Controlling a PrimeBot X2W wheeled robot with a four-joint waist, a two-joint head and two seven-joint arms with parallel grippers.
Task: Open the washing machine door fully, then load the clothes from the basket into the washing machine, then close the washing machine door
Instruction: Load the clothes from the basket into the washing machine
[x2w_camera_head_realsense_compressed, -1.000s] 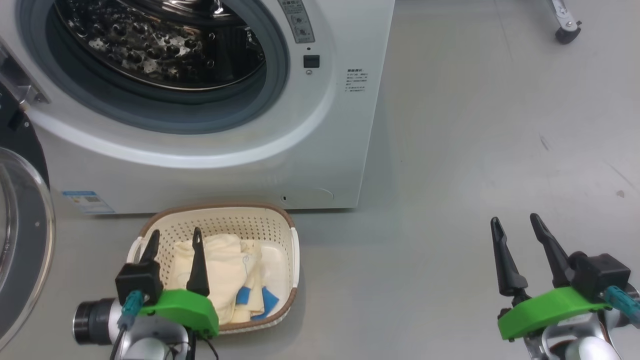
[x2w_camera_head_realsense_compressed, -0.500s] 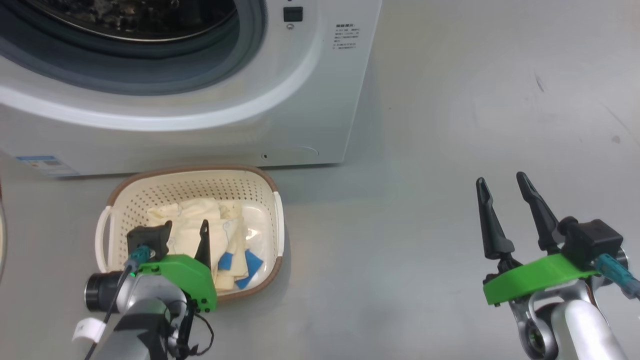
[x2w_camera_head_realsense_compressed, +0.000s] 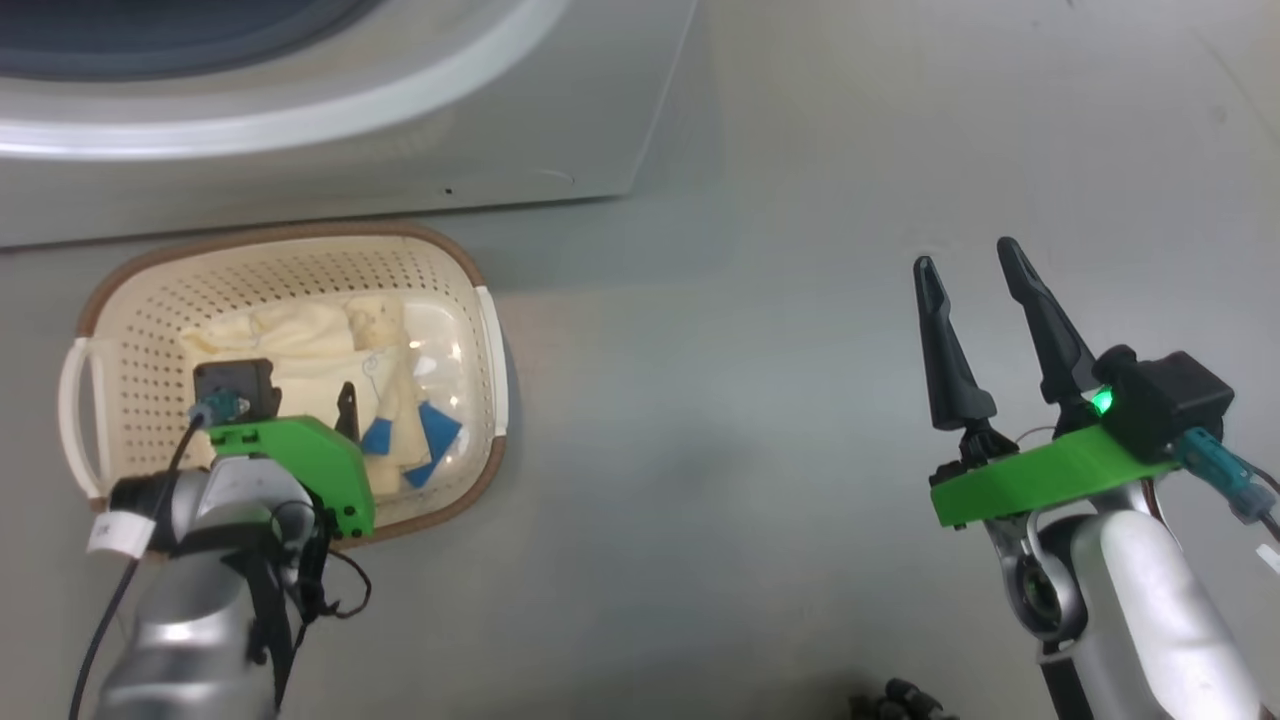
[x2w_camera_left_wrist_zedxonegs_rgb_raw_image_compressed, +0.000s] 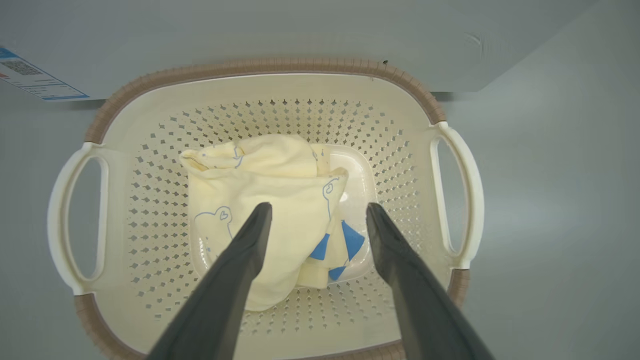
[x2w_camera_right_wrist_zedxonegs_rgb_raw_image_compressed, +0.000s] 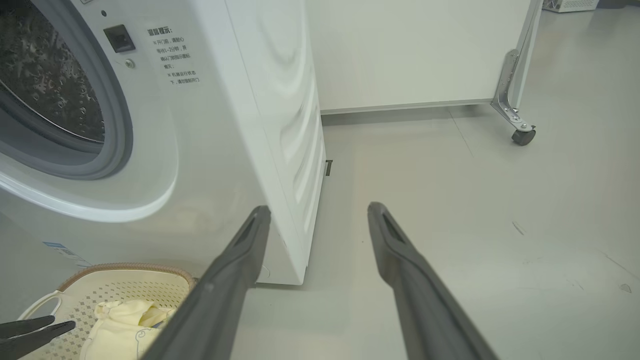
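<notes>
The cream basket (x2w_camera_head_realsense_compressed: 300, 232) with a brown rim stands on the floor against the front of the white washing machine (x2w_camera_head_realsense_compressed: 400, 130). Cream-yellow clothes (x2w_camera_head_realsense_compressed: 310, 335) with blue cuffs lie in it. My left gripper (x2w_camera_head_realsense_compressed: 295, 390) points down into the basket. In the left wrist view it (x2w_camera_left_wrist_zedxonegs_rgb_raw_image_compressed: 319, 206) is open, its fingers still well above the clothes (x2w_camera_left_wrist_zedxonegs_rgb_raw_image_compressed: 270, 190), holding nothing. My right gripper (x2w_camera_head_realsense_compressed: 962, 253) hovers open and empty over bare floor, well right of the basket. The right wrist view shows the machine's open drum mouth (x2w_camera_right_wrist_zedxonegs_rgb_raw_image_compressed: 45, 85). The washing machine door is out of view.
Grey floor (x2w_camera_head_realsense_compressed: 750, 400) stretches to the right of the machine. A white panel (x2w_camera_right_wrist_zedxonegs_rgb_raw_image_compressed: 410, 50) on a metal leg with a castor (x2w_camera_right_wrist_zedxonegs_rgb_raw_image_compressed: 520, 130) stands behind. A blue energy sticker (x2w_camera_left_wrist_zedxonegs_rgb_raw_image_compressed: 30, 80) marks the machine's lower front. A small dark thing (x2w_camera_head_realsense_compressed: 900, 700) lies at the bottom edge.
The head camera has tilted down, so machine and basket slid up the picture. My left gripper has come down toward the basket but is still above it, still open. The right gripper stays open.
</notes>
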